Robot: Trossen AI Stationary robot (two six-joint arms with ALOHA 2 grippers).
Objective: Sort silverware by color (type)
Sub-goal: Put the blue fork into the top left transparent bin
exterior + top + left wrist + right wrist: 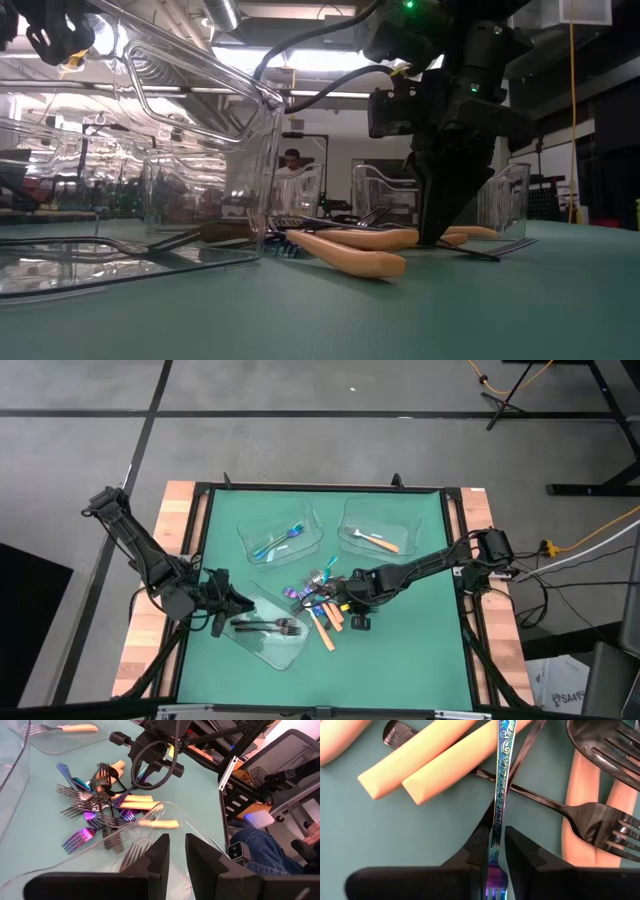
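A pile of silverware lies mid-table: orange-handled, dark and iridescent pieces crossed over one another, also seen in the left wrist view. My right gripper points down into the pile and is closing on an iridescent fork. My left gripper hovers at the left end of the near clear tray, its fingers a narrow gap apart and holding nothing. Two dark forks lie flat in that tray. My right gripper is closing on the iridescent fork at its neck, just behind the tines, between the two fingers. The fingers come from above, pointing down, one on each side of the slim handle. The handle lies over a dark fork's handle in the pile.
The far left clear tray holds iridescent pieces. The far right clear tray holds an orange-handled fork. Bare green mat lies to the near right. A person sits beyond the table; a knee shows past its edge.
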